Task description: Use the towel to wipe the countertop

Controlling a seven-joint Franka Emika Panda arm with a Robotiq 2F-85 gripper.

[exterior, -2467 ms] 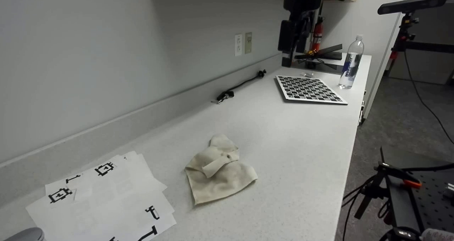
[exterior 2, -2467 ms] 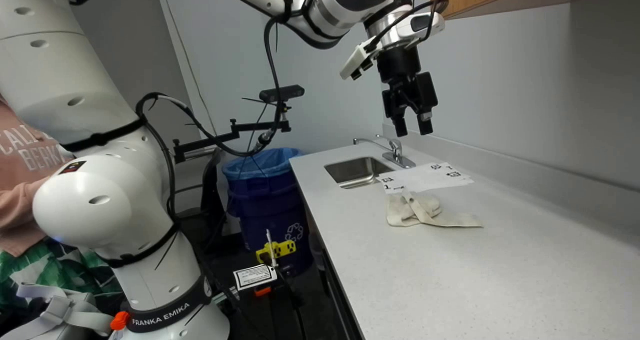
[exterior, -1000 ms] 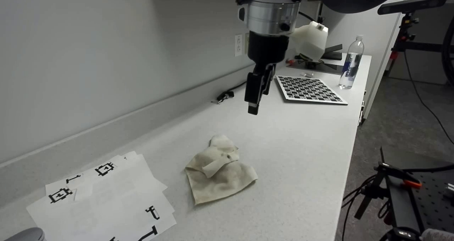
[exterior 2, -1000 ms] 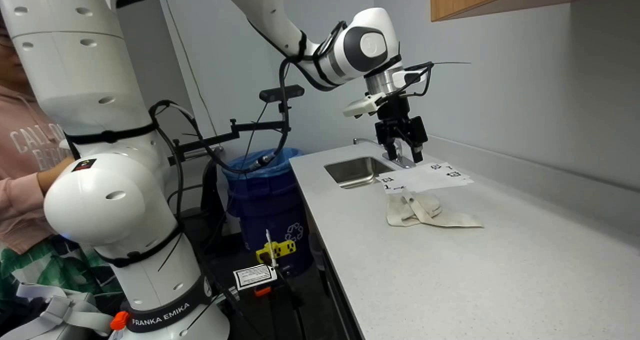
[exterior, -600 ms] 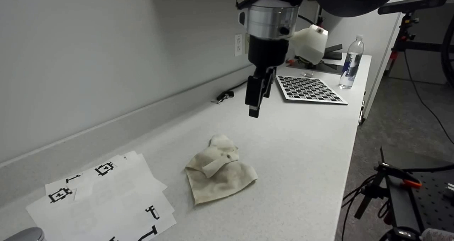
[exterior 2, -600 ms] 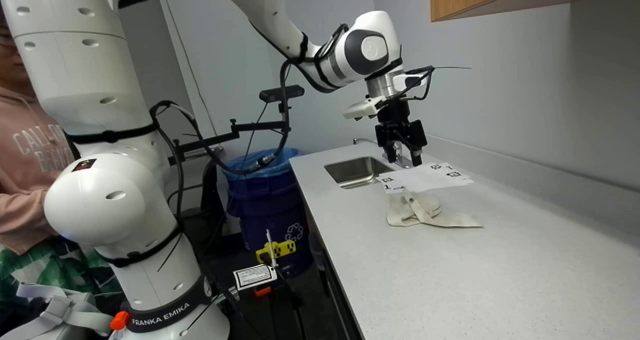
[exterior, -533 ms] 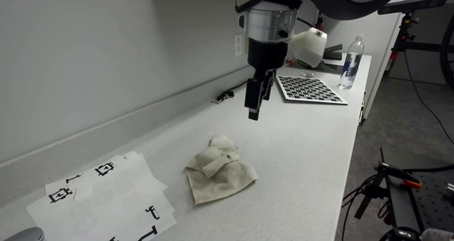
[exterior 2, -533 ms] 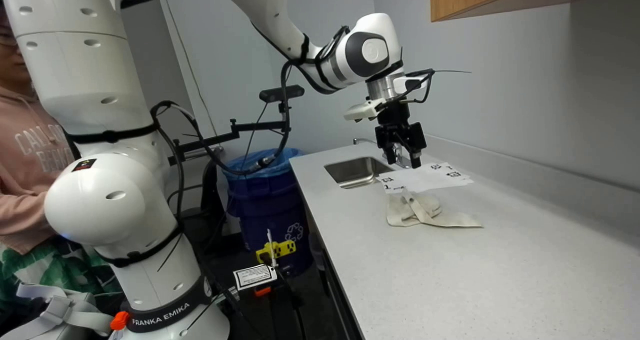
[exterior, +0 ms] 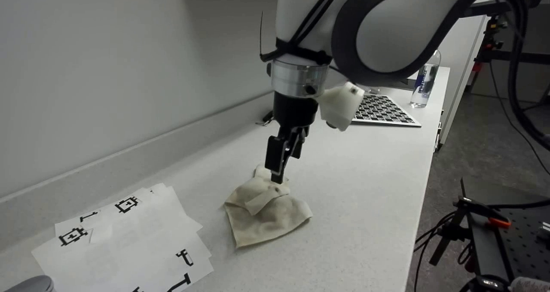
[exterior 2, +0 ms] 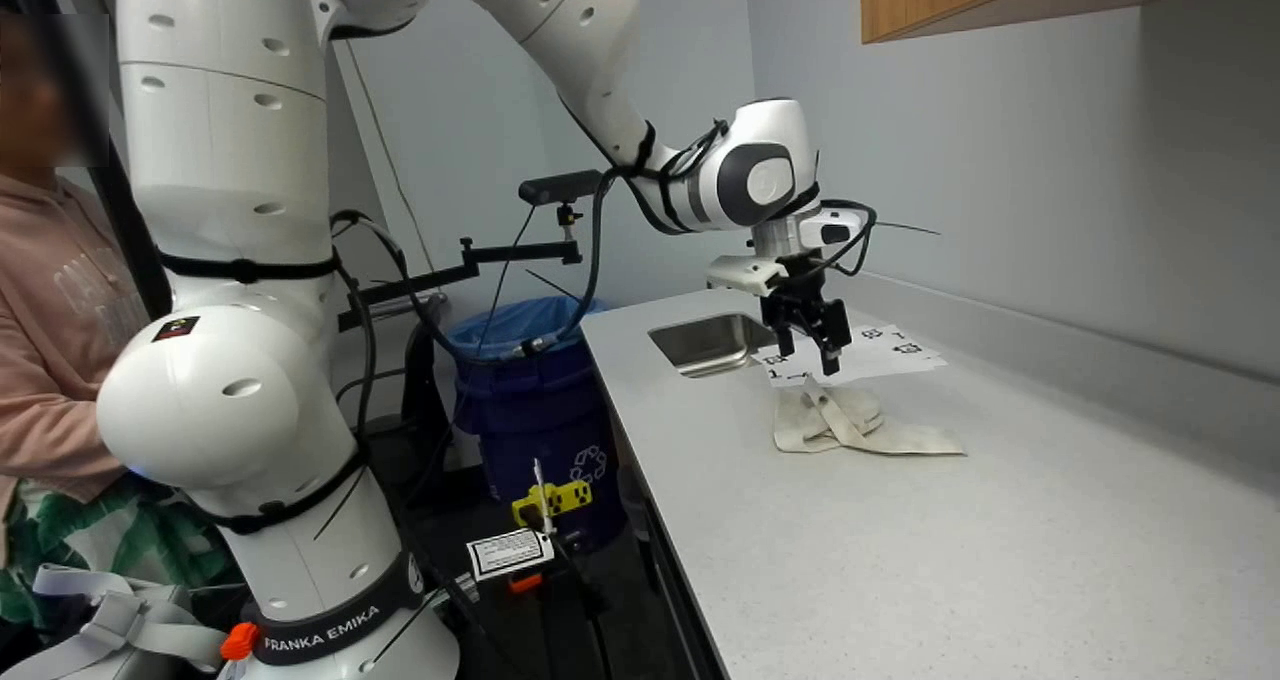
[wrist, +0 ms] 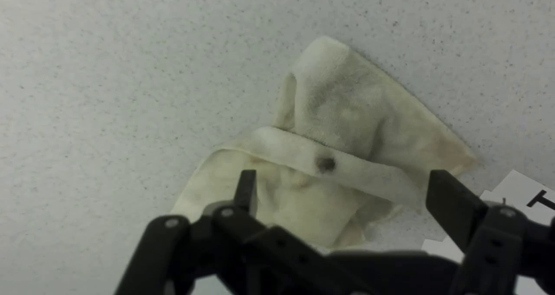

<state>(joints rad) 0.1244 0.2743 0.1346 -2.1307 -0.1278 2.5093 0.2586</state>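
Fingers hang empty and spread wide just above the rumpled towel on the countertop.

Dim wrist view; pincer seemingly blurred.

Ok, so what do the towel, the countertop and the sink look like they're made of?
Towel: soft fabric, perhaps cotton or microfibre, matte and faintly fuzzy, lying in limp folds. Countertop: smooth, low-sheen hard surface, likely laminate or solid composite, going by the fine dark specks; I can't tell which. Sink: probably stainless steel, given its silvery metallic sheen.
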